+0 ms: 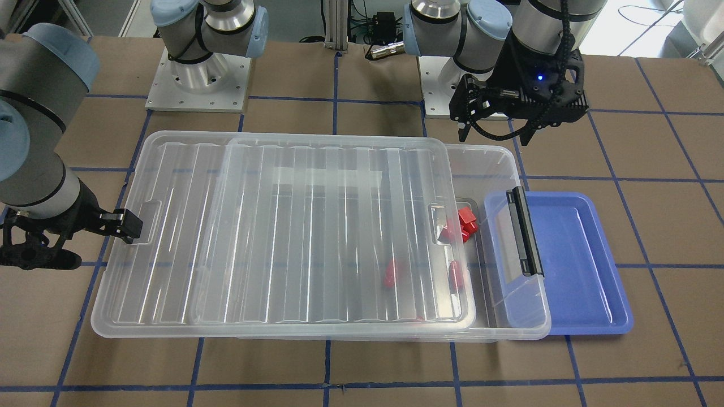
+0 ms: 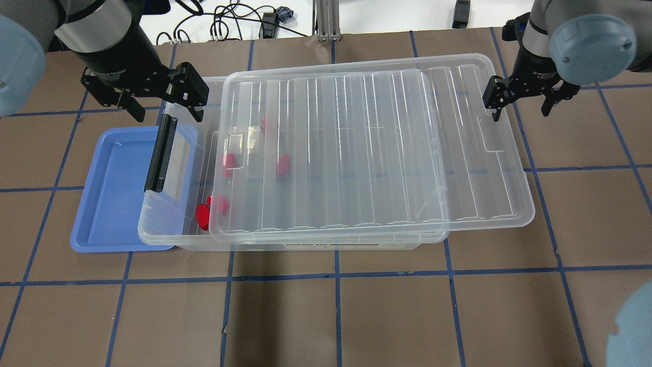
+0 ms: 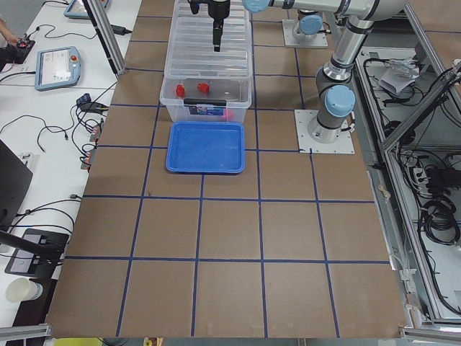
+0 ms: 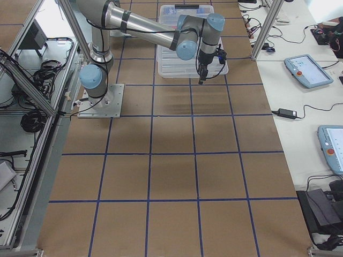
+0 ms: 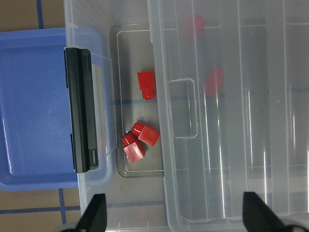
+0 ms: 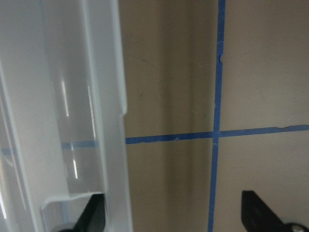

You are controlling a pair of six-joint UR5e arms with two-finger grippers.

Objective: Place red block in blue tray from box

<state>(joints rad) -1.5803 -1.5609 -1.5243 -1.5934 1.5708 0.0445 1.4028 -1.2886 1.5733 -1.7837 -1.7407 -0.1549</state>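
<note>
The clear box (image 2: 173, 239) lies across the table with its ribbed lid (image 2: 356, 153) slid toward my right, leaving a gap at the left end. In the gap lie a red block (image 5: 146, 84) and a clump of angular red pieces (image 5: 137, 142). Two more red blocks (image 5: 213, 81) show through the lid. The blue tray (image 2: 112, 193) sits partly under the box's left end, by the black latch (image 2: 160, 153). My left gripper (image 2: 163, 109) is open and empty above the box's far left corner. My right gripper (image 2: 519, 107) is open and empty at the lid's right end.
The table is brown board with blue tape lines (image 2: 336, 275). The lid overhangs the box's right end (image 2: 514, 204). The lid's edge (image 6: 113, 145) runs close beside one right fingertip. The arm bases (image 1: 198, 79) stand behind the box.
</note>
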